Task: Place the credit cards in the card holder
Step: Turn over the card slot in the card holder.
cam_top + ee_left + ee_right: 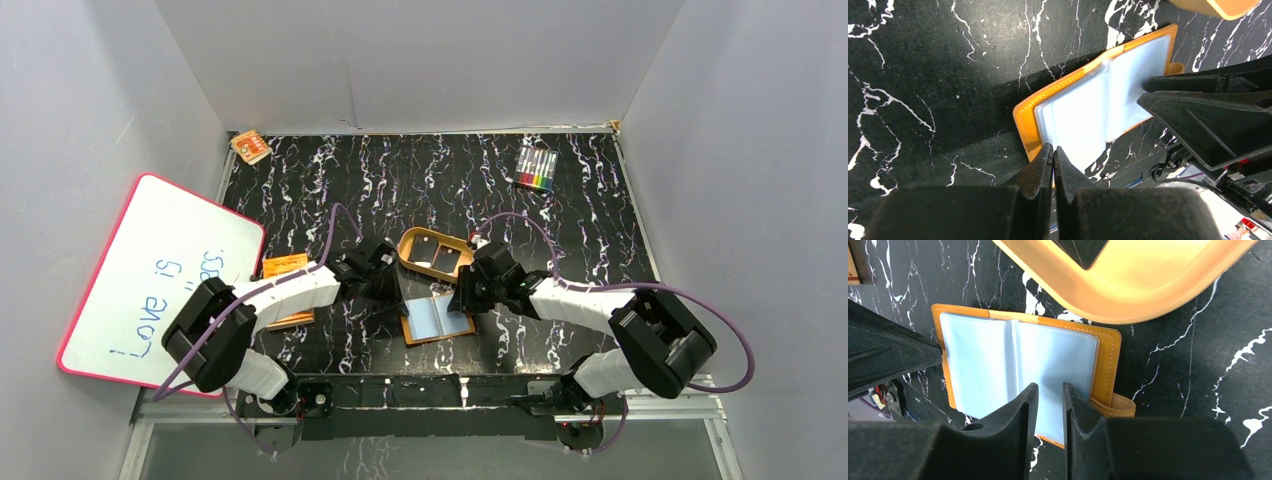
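Item: card holder [437,320], orange-brown leather, lying open and flat on the black marbled table [600,230] near its front centre, pale blue-grey sleeves face up and showing no card in them, snap tab [1120,407] sticking out from its right edge. Item: credit cards [448,262], two seen, black, lying side by side in the tan oval tray [1128,290], which sits just beside the holder at its 12 o'clock. Item: left gripper [1053,149], fingers pressed together with nothing seen between them, tips at the orange border of the holder's left page, at the holder's 9 o'clock in the overhead view; whether they touch the leather cannot be told. Item: right gripper [1050,387], fingers narrowly parted, poised over the right-hand sleeve from the holder's 3 o'clock, the pale sleeve showing through the gap. Item: orange printed booklet [285,266], at the holder's 9 o'clock, partly under the left arm. Item: whiteboard [150,270], pink-rimmed, with blue writing, at the far 9 o'clock off the table's left edge. Item: pack of coloured markers [536,168], at 1 o'clock, well apart. Item: small orange object [250,147], back-left corner, at 11 o'clock.
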Controlling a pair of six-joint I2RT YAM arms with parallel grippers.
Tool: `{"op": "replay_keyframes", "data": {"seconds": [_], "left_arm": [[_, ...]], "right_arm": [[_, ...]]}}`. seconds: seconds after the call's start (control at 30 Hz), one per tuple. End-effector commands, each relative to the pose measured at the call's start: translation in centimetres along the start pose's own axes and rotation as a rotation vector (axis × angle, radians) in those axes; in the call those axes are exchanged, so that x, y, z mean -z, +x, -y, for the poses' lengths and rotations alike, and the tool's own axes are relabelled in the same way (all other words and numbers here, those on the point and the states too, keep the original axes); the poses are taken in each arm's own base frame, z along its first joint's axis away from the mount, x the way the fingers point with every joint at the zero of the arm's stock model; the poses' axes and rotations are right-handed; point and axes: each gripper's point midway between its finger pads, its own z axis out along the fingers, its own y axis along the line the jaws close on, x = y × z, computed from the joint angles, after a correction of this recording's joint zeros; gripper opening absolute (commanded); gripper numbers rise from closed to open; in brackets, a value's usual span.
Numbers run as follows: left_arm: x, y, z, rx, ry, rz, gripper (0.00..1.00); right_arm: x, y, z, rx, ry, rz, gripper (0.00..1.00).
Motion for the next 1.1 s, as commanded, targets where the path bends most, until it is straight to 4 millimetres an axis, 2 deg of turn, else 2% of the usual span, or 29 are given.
{"op": "replay_keyframes", "data": {"seconds": [0.0, 0.1, 0.23, 0.57, 0.93, 1.07], "left_arm": [[0.5, -0.2, 0.8, -0.012, 0.047, 0.027, 0.0], [0.4, -0.4, 1.3, -0.015, 0.064, 0.031, 0.04], [0.1, -0.7, 1.8, -0.02, 0.082, 0.029, 0.05], [-0.7, -0.1, 0.0, -0.008, 0.009, 0.008, 0.08], [-1.9, 0.0, -0.1, -0.004, -0.008, -0.028, 0.11], [-2.3, 0.0, 0.5, -0.007, 0.019, -0.038, 0.14]], "right_arm": [[-0.2, 1.9, 2.5, -0.03, 0.082, -0.029, 0.32], [-0.3, 3.0, 3.1, -0.046, 0.089, -0.049, 0.3], [-0.3, 3.1, 3.2, -0.053, 0.09, -0.048, 0.29], [-0.4, 3.3, 3.2, -0.065, 0.086, -0.054, 0.28], [-0.3, 3.3, 2.9, -0.067, 0.072, -0.052, 0.28], [-0.3, 3.5, 2.8, -0.075, 0.065, -0.057, 0.27]]}}
